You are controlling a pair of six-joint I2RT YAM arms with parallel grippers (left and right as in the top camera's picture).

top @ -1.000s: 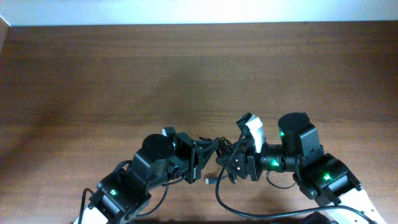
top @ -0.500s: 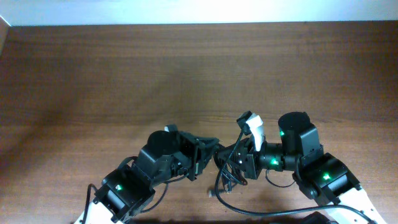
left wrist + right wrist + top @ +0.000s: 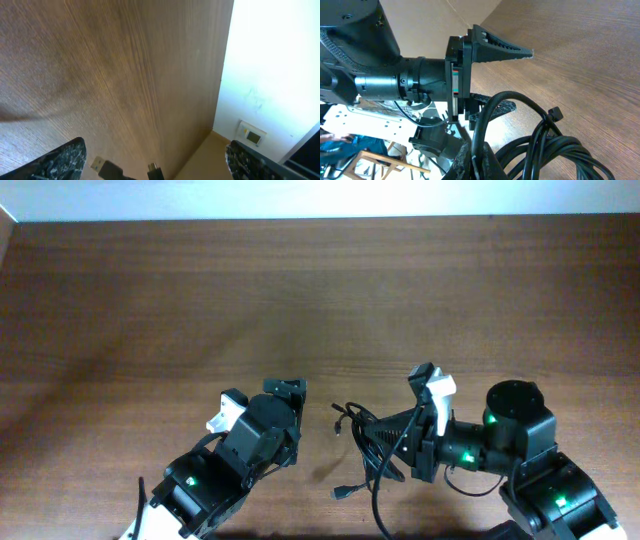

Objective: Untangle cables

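Observation:
The cables [image 3: 368, 452] are a bunch of thin black cords held above the brown table, between the two arms. One plug end [image 3: 341, 493] trails toward the front and another end [image 3: 339, 416] points back. My right gripper [image 3: 370, 436] reaches in from the right and is shut on one strand [image 3: 481, 131], with the looped bundle [image 3: 555, 150] hanging beside it. My left gripper [image 3: 288, 393] stands apart to the left, open, with nothing between its fingers [image 3: 64, 159]. Two plug tips [image 3: 107, 167] show at the bottom edge of the left wrist view.
The brown wooden table [image 3: 320, 300] stretches back to a pale wall edge [image 3: 320, 200]. In the right wrist view, the left arm's body [image 3: 395, 82] and its open finger [image 3: 500, 47] sit close across from the bundle.
My left gripper has opened, let go of the cables and drawn back to the left. My right gripper has shut on a strand and pulled the bundle to the right.

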